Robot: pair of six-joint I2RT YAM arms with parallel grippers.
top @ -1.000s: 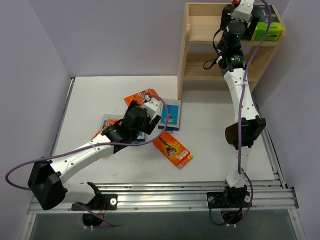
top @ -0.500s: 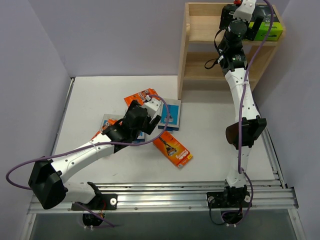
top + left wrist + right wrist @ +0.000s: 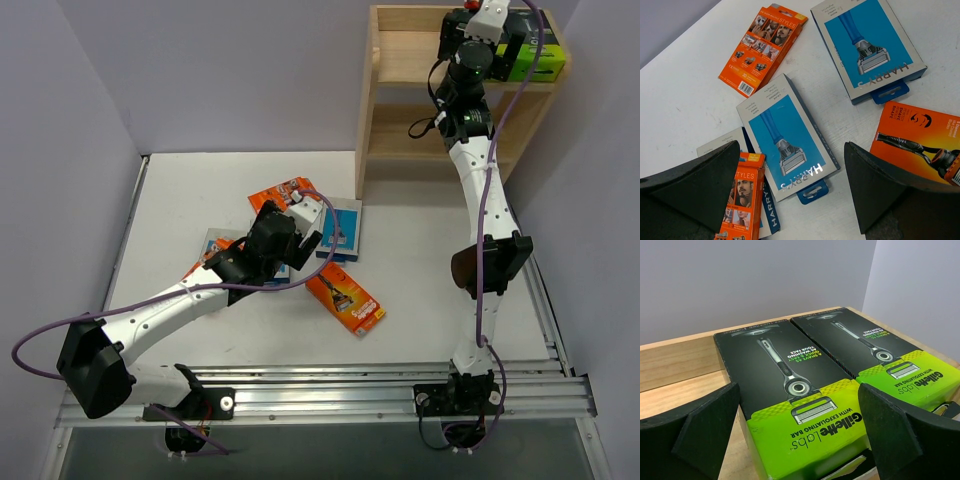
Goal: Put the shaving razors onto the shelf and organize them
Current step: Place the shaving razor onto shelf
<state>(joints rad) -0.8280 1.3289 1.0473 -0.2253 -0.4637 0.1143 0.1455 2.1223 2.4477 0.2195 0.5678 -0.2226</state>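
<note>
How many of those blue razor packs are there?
3 blue packs, all on the table: one nearest the shelf, one in the middle, one partly buried under it and an orange pack. The left arm might hide more.

shelf: bare matt wood | black boxes: glossy card | table: matt white, faintly textured

top tier: L side free | R side blocked, 2 black boxes | loose packs bunched, overlapping
</note>
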